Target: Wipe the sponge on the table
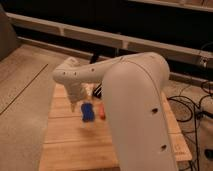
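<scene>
The robot's white arm [131,95] filled the right of my remote view, reaching left across the table [70,146], a light tan top of wooden planks. The gripper [78,103] hung from the wrist over the table's far half, pointing down. From my screen I could not tell whether it was parted or clamped.

The sponge [87,112], a small bright blue block, sat just beside the gripper's tip, on its right and slightly lower, and I could not make out whether the two touched or whether the sponge rested flat on the wood. A thin orange-red stick [102,111] lay just right of the sponge, with a dark object [97,90] behind them, partly hidden by the arm. Grey speckled floor [25,100] spread to the left of the table, and black cables [192,107] trailed on the right.
</scene>
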Robot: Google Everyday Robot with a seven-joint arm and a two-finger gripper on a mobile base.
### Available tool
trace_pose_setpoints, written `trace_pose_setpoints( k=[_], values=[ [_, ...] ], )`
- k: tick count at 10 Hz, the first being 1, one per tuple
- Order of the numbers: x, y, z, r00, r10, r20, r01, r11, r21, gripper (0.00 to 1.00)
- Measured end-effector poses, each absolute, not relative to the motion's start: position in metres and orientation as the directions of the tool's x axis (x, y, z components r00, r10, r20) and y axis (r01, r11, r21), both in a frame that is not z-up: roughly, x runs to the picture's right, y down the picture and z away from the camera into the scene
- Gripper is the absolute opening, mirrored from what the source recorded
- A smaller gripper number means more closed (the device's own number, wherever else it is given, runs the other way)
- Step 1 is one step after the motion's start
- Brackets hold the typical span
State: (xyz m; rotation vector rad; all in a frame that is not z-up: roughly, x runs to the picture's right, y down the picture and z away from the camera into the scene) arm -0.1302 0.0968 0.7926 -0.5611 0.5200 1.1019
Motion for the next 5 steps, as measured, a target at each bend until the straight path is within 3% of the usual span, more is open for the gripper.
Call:
trace_pose_setpoints(
  k=[5],
  values=[
    [-0.173,0.084,0.802,0.558,0.657,-0.507,-0.824,0.509,-0.248,0.65]
  ],
)
